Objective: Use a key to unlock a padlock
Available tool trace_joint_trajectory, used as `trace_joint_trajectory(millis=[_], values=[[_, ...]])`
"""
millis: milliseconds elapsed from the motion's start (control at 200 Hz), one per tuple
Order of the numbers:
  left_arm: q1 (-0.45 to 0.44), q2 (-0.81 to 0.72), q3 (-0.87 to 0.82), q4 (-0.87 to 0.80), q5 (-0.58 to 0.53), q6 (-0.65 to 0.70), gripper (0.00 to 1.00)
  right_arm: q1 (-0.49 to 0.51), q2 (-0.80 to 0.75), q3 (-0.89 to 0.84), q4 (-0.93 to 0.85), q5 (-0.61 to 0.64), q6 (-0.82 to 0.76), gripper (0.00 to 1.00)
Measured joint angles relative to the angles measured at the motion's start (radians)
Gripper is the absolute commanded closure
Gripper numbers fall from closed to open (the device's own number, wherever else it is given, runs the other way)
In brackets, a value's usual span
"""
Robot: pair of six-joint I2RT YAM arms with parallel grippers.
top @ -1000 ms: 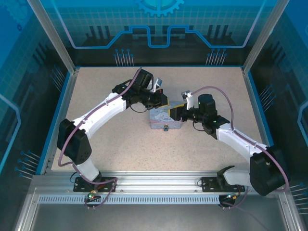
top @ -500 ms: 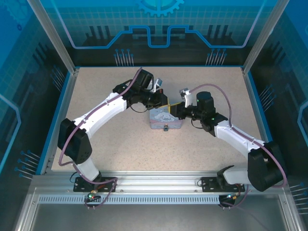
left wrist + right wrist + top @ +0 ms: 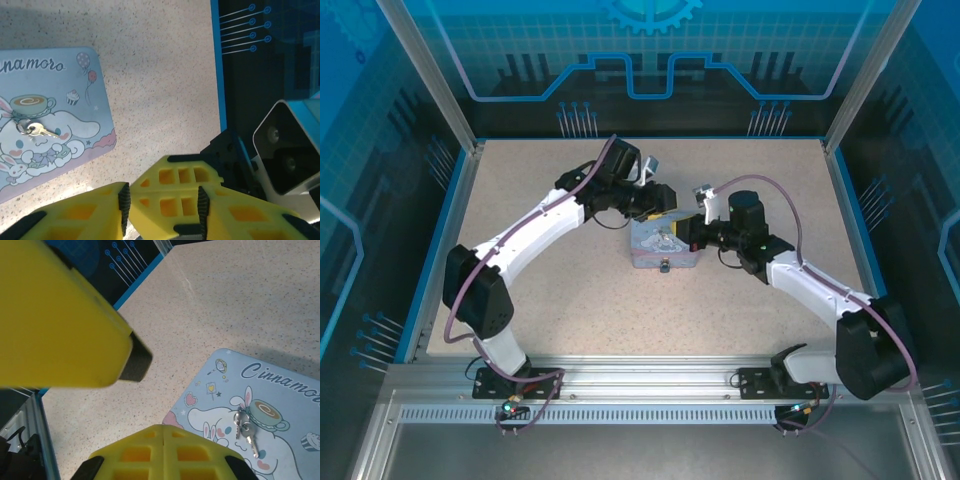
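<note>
**Item 1, tin** point(image 3: 645, 256): pale blue, cartoon lid up. This is your landmark, and it has not moved over the last second.

**Item 2, padlock** point(image 3: 663, 266): a tiny dark thing against the middle of the tin's near wall. Its shackle and keyhole are too small for you to read.

**Item 3, keys** point(image 3: 36, 130): on a ring, lying loose on the tin's lid.

**Item 4, left gripper** point(image 3: 658, 199): it has barely moved and is still at the tin's far edge. Its fingers are spread and hold nothing. In the left wrist view a yellow latticed piece point(image 3: 172, 187) sits between them, apparently the other arm's finger.

**Item 5, right gripper** point(image 3: 695, 233): it has barely moved and is still at the tin's far-right corner. Its fingers are nearly shut.

**Reading for you:** both moves look like repositioning only. No key is lifted and the padlock is untouched, so the task stands at its start.

**Cut off:** the tin's left part runs out of the left wrist frame.
</note>
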Motion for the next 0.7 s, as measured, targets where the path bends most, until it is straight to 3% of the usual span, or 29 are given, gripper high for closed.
trace_joint_trajectory(millis=[235,285,425,570,700], values=[[0.031,-0.031,-0.057,0.026,-0.023,-0.001,0.55,-0.019,-0.029,-0.012,-0.009,-0.011,0.033,1.0],[0.037,-0.047,-0.088,0.036,-0.029,-0.001,0.55,-0.019,-0.029,-0.012,-0.027,-0.001,0.038,0.82],[0.056,-0.103,-0.201,0.076,-0.061,-0.018,0.53,-0.019,-0.002,0.01,-0.111,0.045,0.05,0.6],[0.109,-0.172,-0.321,0.11,-0.122,-0.05,0.5,-0.005,0.091,0.113,-0.227,0.126,0.074,0.51],[0.172,-0.222,-0.387,0.129,-0.17,-0.072,0.49,0.048,0.161,0.224,-0.338,0.221,0.091,0.5]])
